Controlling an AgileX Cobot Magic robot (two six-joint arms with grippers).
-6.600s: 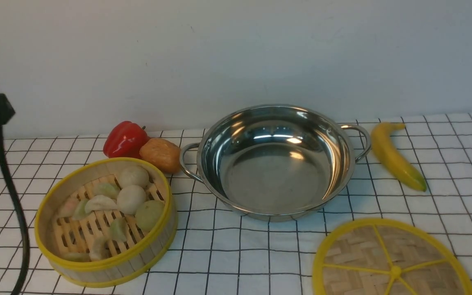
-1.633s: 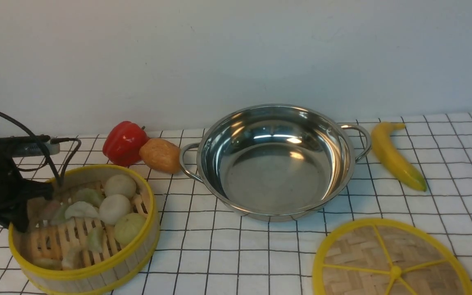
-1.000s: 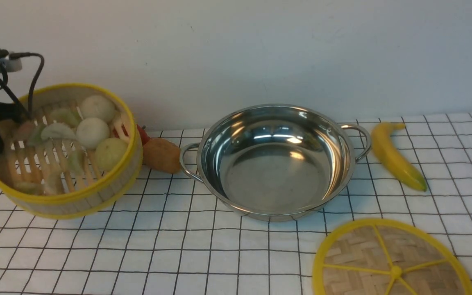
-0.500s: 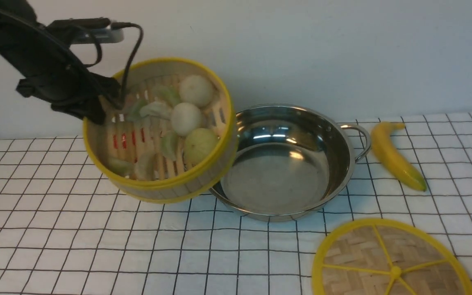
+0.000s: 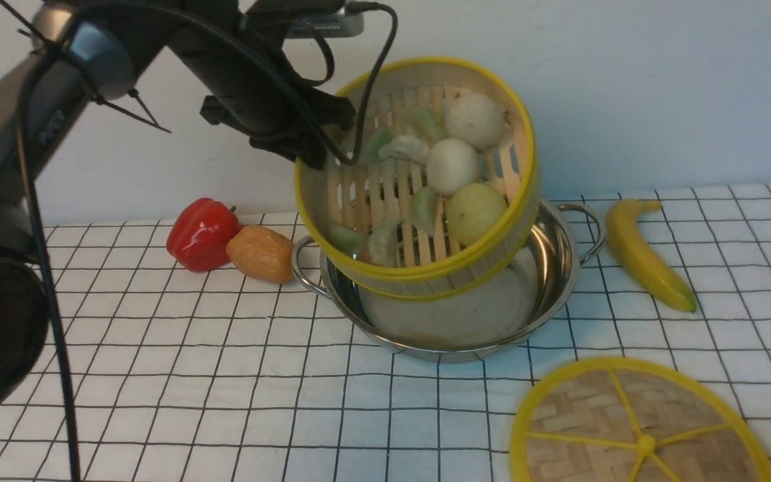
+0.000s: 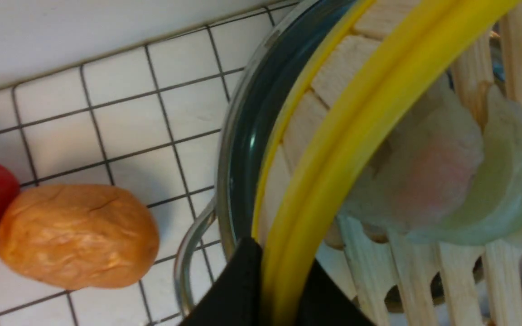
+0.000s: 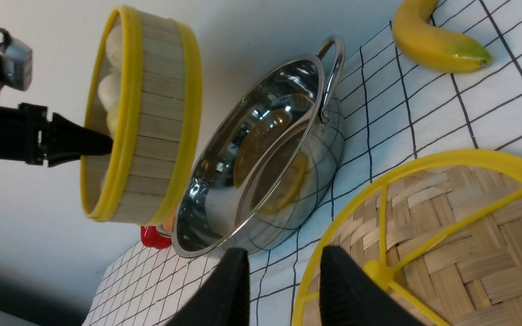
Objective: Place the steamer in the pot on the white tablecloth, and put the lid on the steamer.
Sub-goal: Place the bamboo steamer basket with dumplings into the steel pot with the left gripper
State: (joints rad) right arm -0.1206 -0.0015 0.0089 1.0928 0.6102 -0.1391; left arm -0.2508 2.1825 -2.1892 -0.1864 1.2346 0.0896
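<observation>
Bamboo steamer [image 5: 415, 201] hangs tipped above the pot [image 5: 546, 281], its rim pinched by the left claw [image 6: 281, 290] so it can go in.

The steamer [image 5: 419, 273] hides perhaps half the pot [image 5: 556, 268]; lid [image 5: 640, 428] cropped below

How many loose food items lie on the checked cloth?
3: red bell pepper and orange-brown wrinkled lump left of the steel pot, yellow banana right of it; the raised bamboo basket may hide more.
</observation>
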